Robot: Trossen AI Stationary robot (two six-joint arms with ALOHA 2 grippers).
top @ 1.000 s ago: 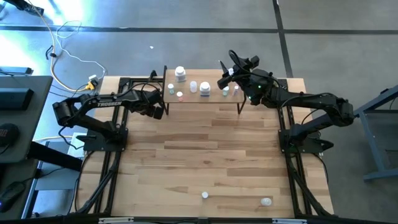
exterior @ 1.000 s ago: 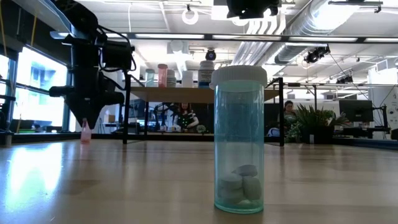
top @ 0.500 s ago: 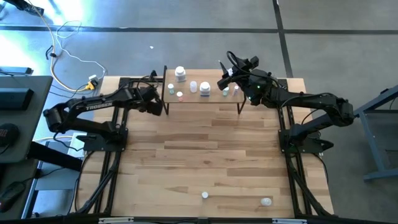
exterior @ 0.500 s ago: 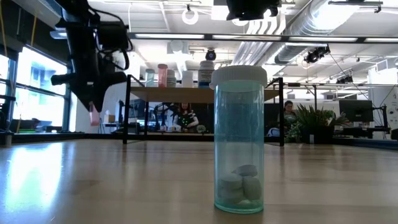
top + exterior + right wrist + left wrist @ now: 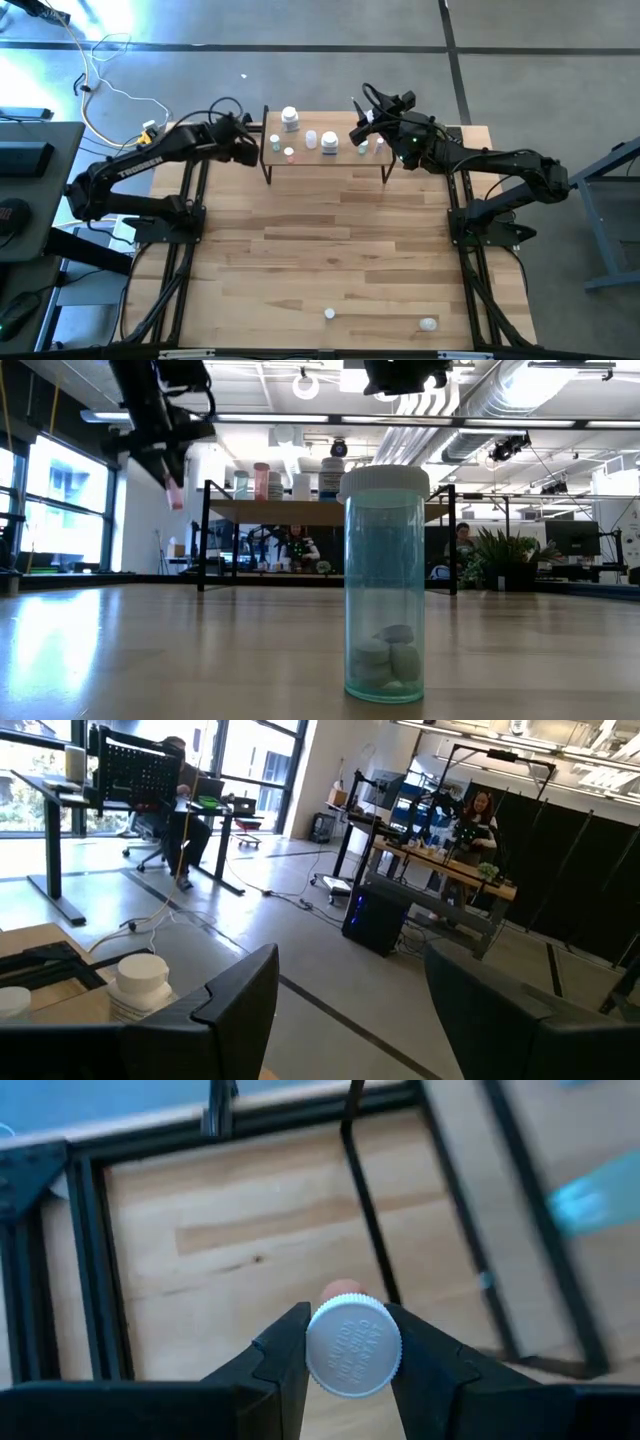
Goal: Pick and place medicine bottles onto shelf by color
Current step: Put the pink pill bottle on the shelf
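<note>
Left gripper (image 5: 345,1365) is clamped on a small pink bottle with a white cap (image 5: 353,1346), held up in the air just off the left end of the shelf (image 5: 325,158); in the low view the bottle (image 5: 173,491) hangs tilted under the arm, about level with the shelf board. Right gripper (image 5: 362,118) sits above the right end of the shelf, fingers spread wide, nothing between them. On the shelf: several bottles standing upright, a wide white-capped one (image 5: 290,118) at the far left corner, two white ones (image 5: 311,139) mid-board, the right one (image 5: 329,142) larger, small ones, one greenish and one pinkish toward the left and one of each toward the right. Two more bottles are off the shelf at the near table edge, well apart from it: one (image 5: 329,314) near centre and one (image 5: 428,323) further right. The low view has a teal-tinted bottle with a white cap (image 5: 385,585) upright right in front of the camera, tablets at its bottom.
</note>
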